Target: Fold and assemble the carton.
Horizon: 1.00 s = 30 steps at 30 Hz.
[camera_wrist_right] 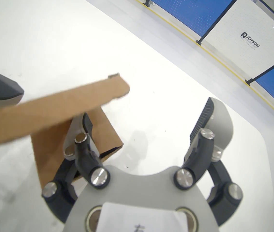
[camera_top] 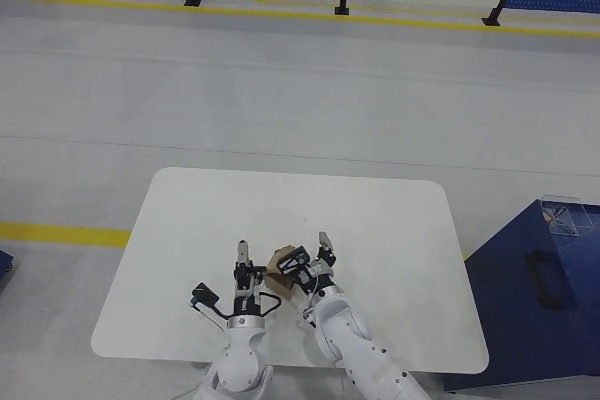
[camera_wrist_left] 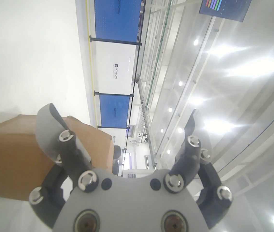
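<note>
On the table (camera_top: 380,220), carton (camera_top: 277,263), flap (camera_wrist_right: 54,107) outstretched, between left fingers (camera_wrist_left: 47,121) and right fingers (camera_wrist_right: 218,115) (both spread, empty).

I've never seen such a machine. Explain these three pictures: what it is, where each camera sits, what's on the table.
It is a robot with two arms, each ending in a two-fingered gripper. One picture looks down from above the arms onto a white table. The other two come from cameras on the wrists, each showing its own gripper up close. A brown carton, one flap loose, sits on the table between the arms. The left gripper is open, the carton beside one finger. The right gripper is open too, one finger close by the carton. Neither grips anything.
</note>
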Tool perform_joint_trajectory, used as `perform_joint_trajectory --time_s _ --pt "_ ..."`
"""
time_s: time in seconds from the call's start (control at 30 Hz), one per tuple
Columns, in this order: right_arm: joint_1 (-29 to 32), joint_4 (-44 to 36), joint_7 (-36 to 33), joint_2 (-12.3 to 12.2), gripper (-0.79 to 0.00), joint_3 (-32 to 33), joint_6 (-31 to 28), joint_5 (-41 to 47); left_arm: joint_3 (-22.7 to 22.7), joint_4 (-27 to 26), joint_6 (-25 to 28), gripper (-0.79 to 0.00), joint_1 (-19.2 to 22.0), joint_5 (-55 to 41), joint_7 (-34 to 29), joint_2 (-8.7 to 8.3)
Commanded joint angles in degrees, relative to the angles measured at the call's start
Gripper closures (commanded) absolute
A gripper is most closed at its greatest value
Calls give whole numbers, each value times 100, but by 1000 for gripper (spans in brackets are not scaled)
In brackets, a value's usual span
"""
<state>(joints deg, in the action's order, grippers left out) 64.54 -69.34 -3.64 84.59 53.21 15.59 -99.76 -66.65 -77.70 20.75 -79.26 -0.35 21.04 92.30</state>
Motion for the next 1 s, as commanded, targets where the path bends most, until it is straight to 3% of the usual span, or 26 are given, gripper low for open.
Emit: perform_joint_trajectory --time_s 0.0,0.33,0.57,0.73,0.8,0.97 --pt "29 -41 -47 -19 -785 137 42 4 24 11 -59 -785 -8 96 -37 1" --pt "418 -573 -115 -206 -785 1060 -97 90 231 -217 -329 -785 -152 -118 -303 44" --pt "692 -979 -28 -304 -785 1676 -443 559 482 -956 -595 -785 -596 -5 -646 30" --pt "775 -902 -147 -314 -785 1642 -977 753 116 -1538 -532 -785 -773 406 -229 -26" --pt "768 -800 -160 -306 -785 1562 -1063 713 -101 -1519 -586 -785 -685 687 217 -32" --pt "690 -598 -138 -275 -785 1415 -1150 732 -267 -779 -1262 -785 -68 683 250 -4"
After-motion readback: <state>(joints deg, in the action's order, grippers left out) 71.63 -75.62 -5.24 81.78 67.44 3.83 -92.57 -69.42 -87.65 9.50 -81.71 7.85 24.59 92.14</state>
